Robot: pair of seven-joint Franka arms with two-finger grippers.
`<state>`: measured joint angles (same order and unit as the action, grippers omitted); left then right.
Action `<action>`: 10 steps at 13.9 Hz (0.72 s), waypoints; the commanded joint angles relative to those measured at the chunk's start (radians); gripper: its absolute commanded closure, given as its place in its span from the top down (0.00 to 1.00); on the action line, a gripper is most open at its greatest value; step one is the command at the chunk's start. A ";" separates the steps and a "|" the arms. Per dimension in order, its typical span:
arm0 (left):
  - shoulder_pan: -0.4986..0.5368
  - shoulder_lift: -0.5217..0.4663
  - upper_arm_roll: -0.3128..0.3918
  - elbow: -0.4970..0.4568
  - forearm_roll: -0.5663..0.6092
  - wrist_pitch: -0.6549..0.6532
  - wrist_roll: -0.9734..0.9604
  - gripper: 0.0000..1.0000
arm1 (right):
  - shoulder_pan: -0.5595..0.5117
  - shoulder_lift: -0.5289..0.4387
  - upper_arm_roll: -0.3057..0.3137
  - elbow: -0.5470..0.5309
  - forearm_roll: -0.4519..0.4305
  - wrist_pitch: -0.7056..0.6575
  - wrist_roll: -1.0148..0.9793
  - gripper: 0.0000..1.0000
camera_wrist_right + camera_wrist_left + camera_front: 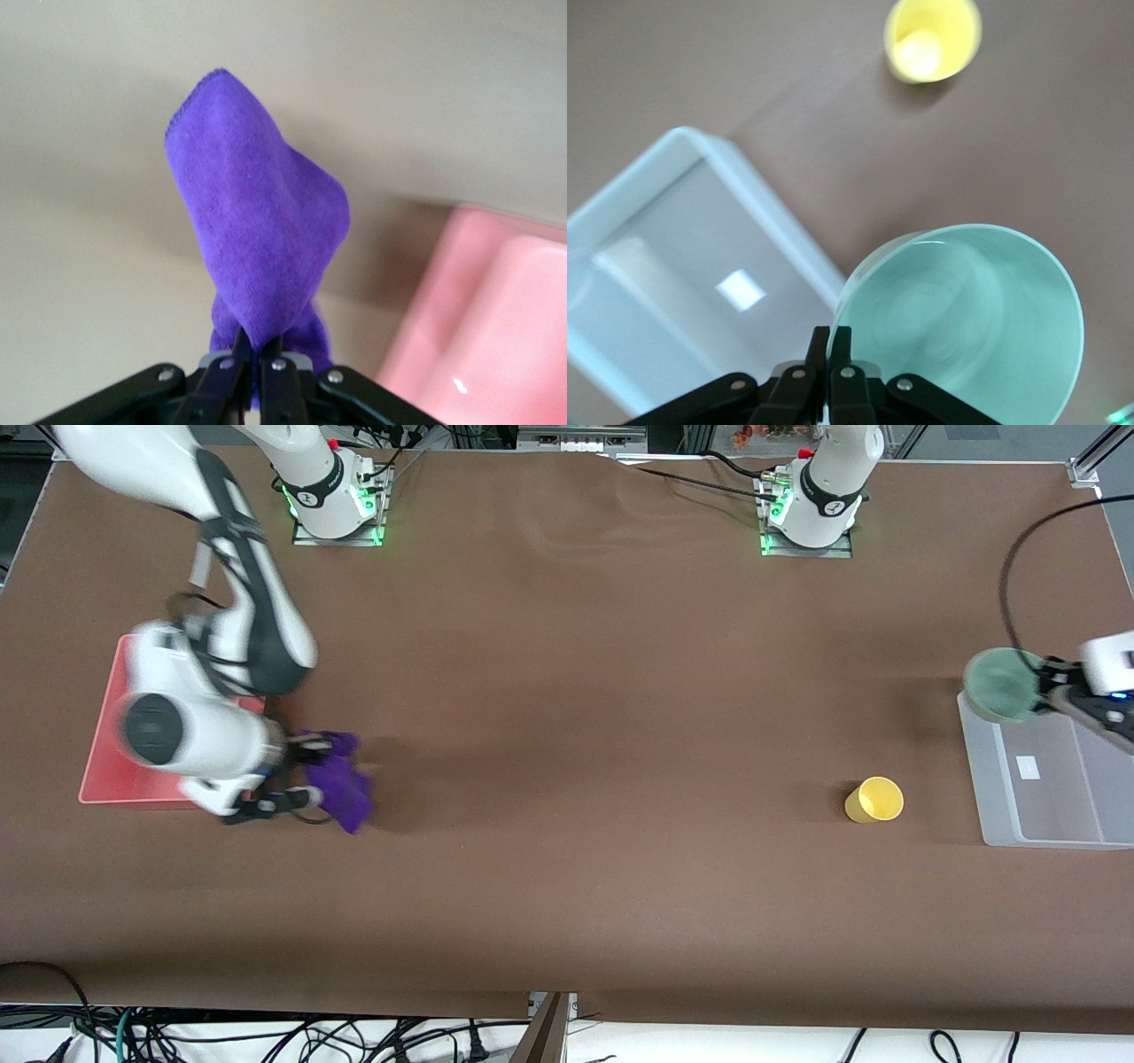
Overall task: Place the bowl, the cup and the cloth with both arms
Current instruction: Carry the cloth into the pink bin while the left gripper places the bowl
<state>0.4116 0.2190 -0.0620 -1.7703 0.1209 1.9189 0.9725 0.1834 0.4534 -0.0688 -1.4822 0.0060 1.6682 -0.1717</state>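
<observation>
My left gripper (1048, 682) is shut on the rim of the pale mint-green bowl (1001, 684) and holds it in the air over the edge of the clear plastic bin (1045, 841); in the left wrist view the bowl (966, 319) hangs from the gripper (830, 341). The yellow cup (874, 800) stands upright on the table, beside the bin; it also shows in the left wrist view (932, 37). My right gripper (297, 775) is shut on the deep purple cloth (344, 784), which hangs in the air beside the red tray (106, 779). In the right wrist view the cloth (257, 230) droops from the gripper (260, 343).
The clear bin also shows in the left wrist view (771, 212), with a small white label on its floor. The pink-red tray's rim shows in the right wrist view (443, 292). A brown mat (567, 735) covers the table. Cables lie along the table's front edge.
</observation>
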 commanded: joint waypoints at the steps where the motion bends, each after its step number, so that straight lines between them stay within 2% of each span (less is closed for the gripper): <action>1: 0.108 0.253 -0.009 0.237 0.014 -0.023 0.127 0.00 | -0.025 -0.013 -0.118 0.105 -0.001 -0.220 -0.200 0.00; 2: 0.148 0.316 -0.010 0.277 0.003 -0.015 0.171 0.00 | -0.033 -0.030 -0.162 0.103 -0.010 -0.257 -0.271 0.00; 4: 0.202 0.416 -0.012 0.319 -0.010 0.095 0.254 0.00 | -0.041 -0.033 -0.238 0.074 -0.069 -0.289 -0.372 0.00; 6: 0.233 0.463 -0.012 0.310 -0.090 0.173 0.294 0.00 | -0.053 -0.025 -0.282 0.027 -0.083 -0.260 -0.428 0.00; 8: 0.234 0.508 -0.012 0.310 -0.106 0.215 0.305 0.00 | -0.061 -0.024 -0.296 -0.077 -0.083 -0.197 -0.430 0.00; 9: 0.234 0.517 -0.012 0.308 -0.106 0.227 0.305 0.22 | -0.067 -0.024 -0.304 -0.131 -0.083 -0.156 -0.428 0.00; 10: 0.233 0.519 -0.012 0.308 -0.106 0.227 0.305 0.66 | -0.068 -0.022 -0.312 -0.183 -0.080 -0.107 -0.428 0.00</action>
<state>0.6467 0.7261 -0.0674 -1.4970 0.0378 2.1556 1.2523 0.1138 0.4476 -0.3720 -1.5555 -0.0596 1.4842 -0.5901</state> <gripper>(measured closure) 0.903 0.952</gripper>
